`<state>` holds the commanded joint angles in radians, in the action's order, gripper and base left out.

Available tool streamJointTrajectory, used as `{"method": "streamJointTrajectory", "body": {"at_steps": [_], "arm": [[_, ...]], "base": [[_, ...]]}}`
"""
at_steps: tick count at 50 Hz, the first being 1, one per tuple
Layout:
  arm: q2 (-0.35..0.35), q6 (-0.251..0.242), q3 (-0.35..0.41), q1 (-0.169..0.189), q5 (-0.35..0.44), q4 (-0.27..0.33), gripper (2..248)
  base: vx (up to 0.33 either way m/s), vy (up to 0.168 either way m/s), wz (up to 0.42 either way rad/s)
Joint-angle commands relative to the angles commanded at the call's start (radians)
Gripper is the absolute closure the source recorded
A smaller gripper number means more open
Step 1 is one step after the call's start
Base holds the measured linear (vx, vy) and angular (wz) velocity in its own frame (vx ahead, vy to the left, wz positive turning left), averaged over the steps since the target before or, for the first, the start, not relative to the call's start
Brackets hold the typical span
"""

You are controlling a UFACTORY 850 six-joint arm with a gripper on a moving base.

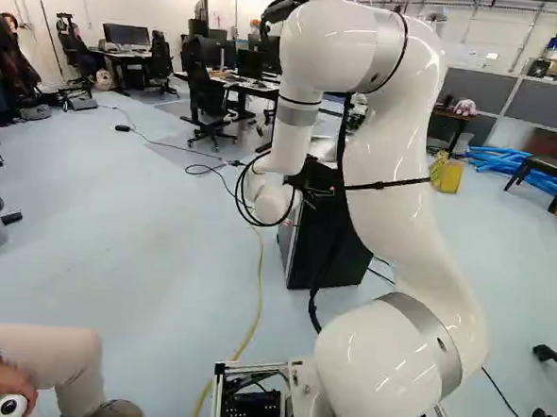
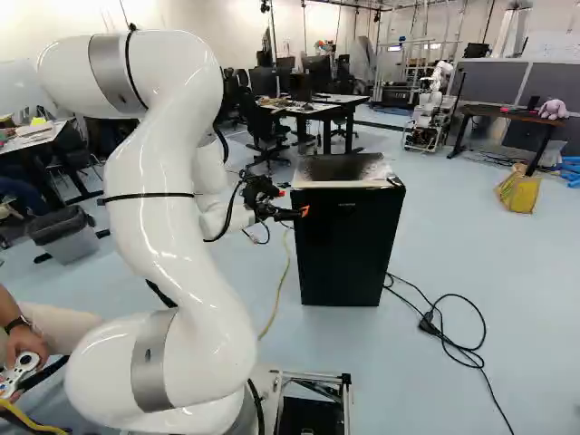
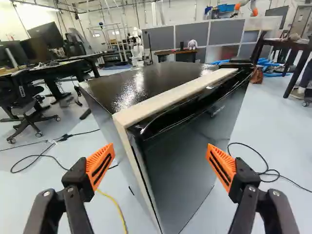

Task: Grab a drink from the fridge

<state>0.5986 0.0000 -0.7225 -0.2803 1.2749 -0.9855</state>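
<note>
black fridge [image 2: 346, 240], one; hand [image 2: 299, 214], one; orange pads [image 3: 101, 165], two, one to each finger; waste bin [image 2: 71, 243], one; yellow bag [image 2: 518, 192], one; plush toy [image 2: 553, 110], one.

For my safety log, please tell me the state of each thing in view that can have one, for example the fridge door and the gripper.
Fridge: upright
Fridge door: appears closed
Gripper: open, nothing gripped
Black cable: loosely looped on the floor
Trash bin: upright
Controller: held in a person's hand
</note>
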Motion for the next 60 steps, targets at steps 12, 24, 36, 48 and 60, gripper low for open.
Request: {"method": "streamJointTrajectory", "body": {"at_steps": [12,24,36,48,60], "arm": [[0.001,0.0,-0.002,0.0,0.0,-0.034,3],[0.003,0.0,-0.004,0.001,0.0,-0.069,3],[0.012,0.0,-0.02,0.003,0.0,-0.092,3],[0.024,0.0,-0.039,0.006,0.0,-0.112,3],[0.027,0.0,-0.045,0.007,0.0,-0.131,3]], "base": [[0.0,0.0,0.0],[0.0,0.0,0.0],[0.0,0.0,0.0],[0.0,0.0,0.0],[0.0,0.0,0.0]]}}
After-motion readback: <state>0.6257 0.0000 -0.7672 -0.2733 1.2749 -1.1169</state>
